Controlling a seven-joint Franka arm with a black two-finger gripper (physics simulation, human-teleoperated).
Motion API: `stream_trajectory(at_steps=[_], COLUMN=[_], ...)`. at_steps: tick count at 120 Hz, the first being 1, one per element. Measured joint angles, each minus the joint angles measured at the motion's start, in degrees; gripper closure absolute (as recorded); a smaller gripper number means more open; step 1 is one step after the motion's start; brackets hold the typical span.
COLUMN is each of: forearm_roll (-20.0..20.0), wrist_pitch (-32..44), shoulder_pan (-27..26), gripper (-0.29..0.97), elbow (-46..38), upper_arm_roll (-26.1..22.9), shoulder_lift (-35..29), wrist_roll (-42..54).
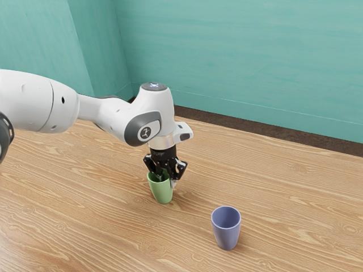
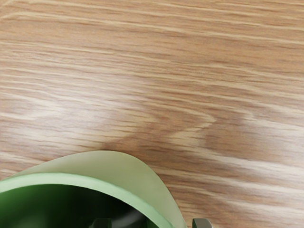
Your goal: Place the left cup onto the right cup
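1. Teal walls stand behind a wood-grain surface (image 1: 68, 226) that carries two cups.
2. The blue cup (image 1: 226, 228), which I take to be the target, stands upright with nothing on or in it.
3. The green cup (image 1: 161, 191) is well apart from the blue cup, toward the exterior view's left and a little farther back. It leans slightly instead of standing straight.
4. The hand (image 1: 165, 177) sits right on top of the green cup, its fingers still apart astride the rim. In the wrist view one of the fingers (image 2: 202, 222) is outside the cup wall and the other inside, with the wall between them but not yet pinched.
5. The green cup's base is still on the surface; the hand is not yet taking its weight.
6. Judged from this, the grasp is not yet made and the task is at an early stage. What is left is to close the fingers, lift the green cup, carry it across to the blue cup, lower it onto that cup and release it.
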Motion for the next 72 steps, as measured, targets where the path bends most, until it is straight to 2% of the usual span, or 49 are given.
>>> stream_trajectory(at_steps=[72], forearm_roll=[0.0], wrist_pitch=[0.7], shoulder_pan=[0.0], gripper=[0.76], elbow=[0.0], upper_arm_roll=[0.0], shoulder_lift=[0.8], wrist_roll=[-0.4])
